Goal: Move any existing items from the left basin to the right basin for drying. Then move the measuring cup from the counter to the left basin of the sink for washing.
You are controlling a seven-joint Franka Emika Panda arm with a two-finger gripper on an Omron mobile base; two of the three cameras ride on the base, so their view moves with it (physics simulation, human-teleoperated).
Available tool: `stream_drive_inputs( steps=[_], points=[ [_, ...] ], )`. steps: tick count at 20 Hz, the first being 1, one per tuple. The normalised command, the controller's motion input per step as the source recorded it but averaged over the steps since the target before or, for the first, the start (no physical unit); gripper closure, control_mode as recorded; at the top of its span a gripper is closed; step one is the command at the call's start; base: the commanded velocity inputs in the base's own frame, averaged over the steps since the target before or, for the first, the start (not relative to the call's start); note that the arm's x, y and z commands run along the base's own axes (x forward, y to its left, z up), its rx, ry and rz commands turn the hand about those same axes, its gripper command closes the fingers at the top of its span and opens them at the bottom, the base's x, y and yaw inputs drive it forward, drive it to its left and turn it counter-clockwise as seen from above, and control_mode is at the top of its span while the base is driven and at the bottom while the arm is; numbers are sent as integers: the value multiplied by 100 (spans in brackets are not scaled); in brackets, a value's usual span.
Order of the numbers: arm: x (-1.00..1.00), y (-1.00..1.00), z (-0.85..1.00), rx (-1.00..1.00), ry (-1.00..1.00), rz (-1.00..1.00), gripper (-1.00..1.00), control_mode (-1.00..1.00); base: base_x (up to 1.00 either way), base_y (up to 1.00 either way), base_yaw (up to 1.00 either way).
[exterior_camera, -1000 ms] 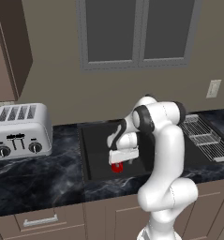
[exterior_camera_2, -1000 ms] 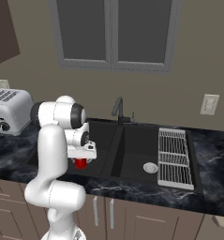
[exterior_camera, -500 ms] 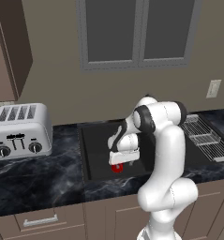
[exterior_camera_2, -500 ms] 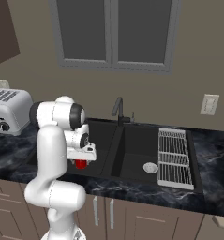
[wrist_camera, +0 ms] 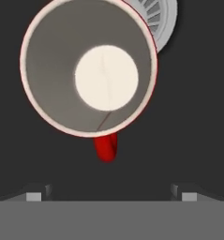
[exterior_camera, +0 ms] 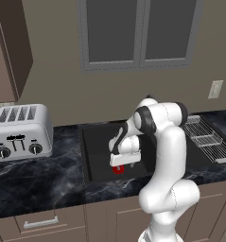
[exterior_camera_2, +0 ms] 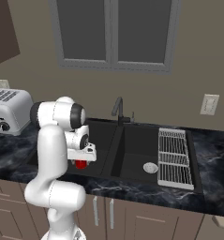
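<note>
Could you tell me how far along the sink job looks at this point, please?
Nothing looks finished yet. The red mug stands upright in the left basin by its drain. In hand: the open tool hovers right above the mug, handle toward it. Left: carry the mug to the right basin, then bring the measuring cup.

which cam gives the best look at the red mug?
Hand view: it looks straight down into the red mug, showing the whole rim, white inside and handle. In the left base view and the right base view, a small red patch shows beneath the open gripper.
</note>
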Motion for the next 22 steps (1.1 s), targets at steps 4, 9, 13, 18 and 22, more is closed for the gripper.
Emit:
stream_drive_inputs(
  steps=[4, 9, 13, 18, 22],
  points=[
    [0, 2, -8, 0, -6, -2, -100, -100, 0, 0, 0],
    [0, 4, -8, 0, -7, -3, -100, -100, 0, 0, 0],
    [0, 5, -6, 0, -4, -3, -100, -100, 0, 0, 0],
    [0, 3, -5, 0, -1, -4, -100, -100, 0, 0, 0],
    [2, 0, -6, 0, 0, -3, -100, -100, 0, 0, 0]
  ],
)
